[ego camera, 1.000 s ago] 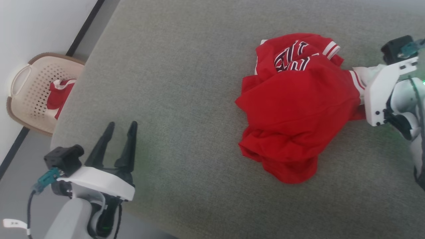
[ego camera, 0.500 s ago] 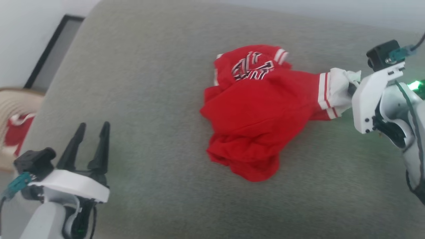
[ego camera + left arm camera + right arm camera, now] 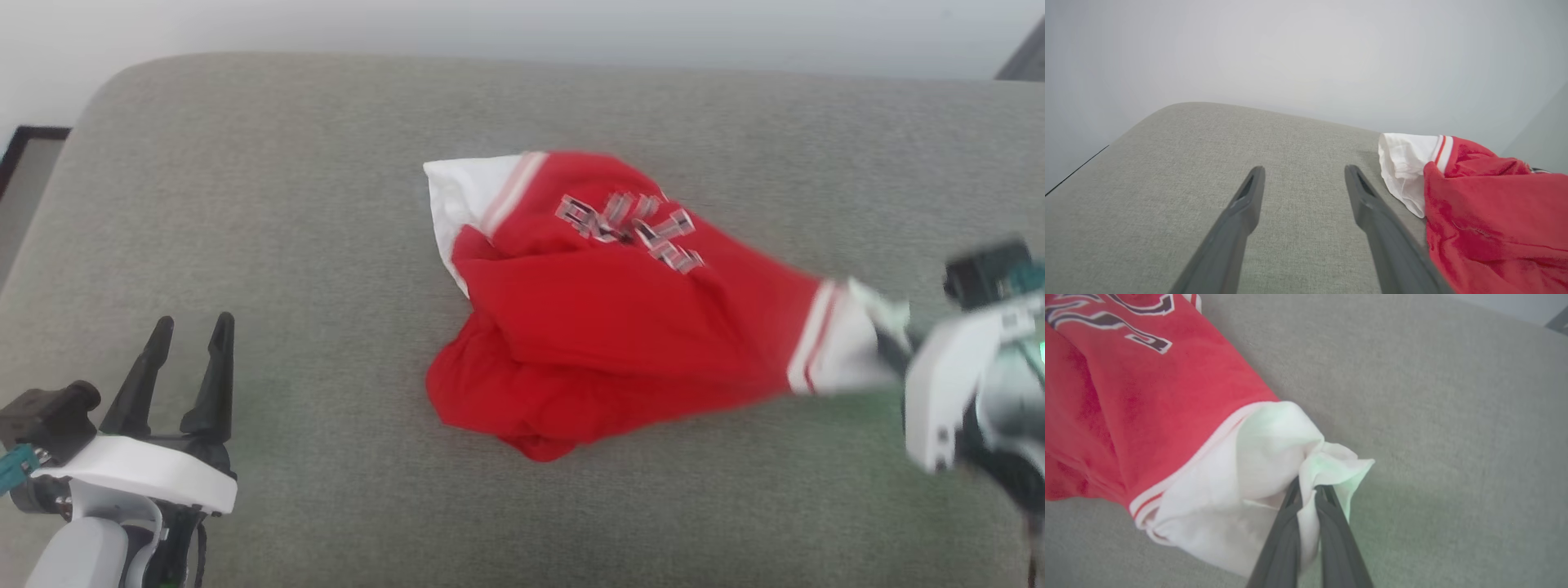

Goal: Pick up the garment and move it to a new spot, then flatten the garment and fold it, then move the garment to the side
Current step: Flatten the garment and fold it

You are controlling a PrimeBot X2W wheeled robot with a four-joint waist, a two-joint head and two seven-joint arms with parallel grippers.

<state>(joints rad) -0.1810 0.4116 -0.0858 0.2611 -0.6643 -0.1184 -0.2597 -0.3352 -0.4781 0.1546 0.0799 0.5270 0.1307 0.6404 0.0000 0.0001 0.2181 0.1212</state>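
garment (image 3: 620,327) mid grey padded surface (image 3: 326,204), bunched, long axis roughly left-right in head view, stretched end pointing at right claw (image 3: 1308,488). right claw pinched tight on white sleeve (image 3: 1257,465). left claw (image 3: 194,321) spread wide, holding nothing, well apart at lower left.

Wide padded surface (image 3: 286,204) in grey woven fabric, rounded at its far corners. Lying directly on it, near the middle: crumpled red garment (image 3: 620,327), one white sleeve flat at the far left end, the other stretched out toward the right.
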